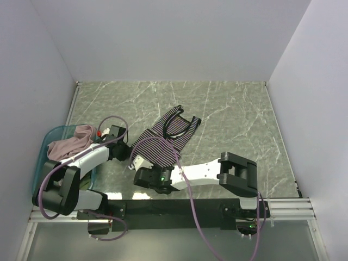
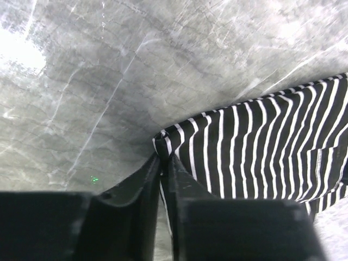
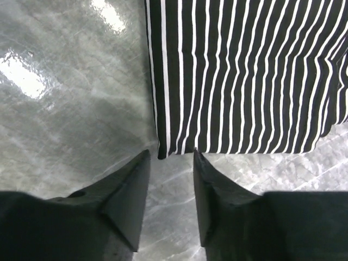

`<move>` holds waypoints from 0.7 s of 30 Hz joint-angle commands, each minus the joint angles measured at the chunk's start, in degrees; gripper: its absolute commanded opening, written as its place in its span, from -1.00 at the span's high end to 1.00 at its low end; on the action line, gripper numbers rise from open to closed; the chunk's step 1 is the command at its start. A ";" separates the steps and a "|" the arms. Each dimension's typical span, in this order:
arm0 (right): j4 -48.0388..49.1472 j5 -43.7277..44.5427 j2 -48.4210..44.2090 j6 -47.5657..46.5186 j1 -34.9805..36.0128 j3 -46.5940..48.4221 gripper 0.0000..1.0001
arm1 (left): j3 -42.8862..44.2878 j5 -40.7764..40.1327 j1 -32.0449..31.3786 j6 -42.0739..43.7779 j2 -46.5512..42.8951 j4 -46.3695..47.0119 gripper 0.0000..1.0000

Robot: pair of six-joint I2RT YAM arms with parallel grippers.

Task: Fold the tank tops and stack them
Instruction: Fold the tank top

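A black-and-white striped tank top [image 1: 163, 142] lies on the grey marble table, its dark-edged neck and straps toward the far side. My left gripper [image 1: 126, 151] is shut on the striped top's left hem corner [image 2: 162, 142]. My right gripper [image 1: 142, 163] is open, its fingertips [image 3: 142, 157] just short of the top's near corner [image 3: 163, 151], not holding it. A dusty pink tank top [image 1: 70, 142] lies heaped in the teal tub.
The teal plastic tub [image 1: 42, 159] stands at the left edge beside the left arm. White walls close the table on three sides. Purple cables loop over both arms.
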 commanded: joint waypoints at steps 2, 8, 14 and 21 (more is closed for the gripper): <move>-1.52 0.22 -3.77 -0.10 0.74 2.98 0.05 | 1.64 -0.69 0.52 2.20 -1.10 -1.10 0.47; -2.66 2.24 -2.81 -1.59 1.62 4.83 0.04 | 1.64 -0.95 1.66 2.02 -3.30 -3.04 0.09; 0.24 2.24 1.06 -3.88 1.62 5.36 -0.03 | 1.12 -0.16 2.89 1.85 -2.51 -1.11 0.01; 1.12 3.73 4.23 -4.59 1.10 5.80 -0.04 | 0.33 0.54 2.89 1.76 0.91 3.02 0.04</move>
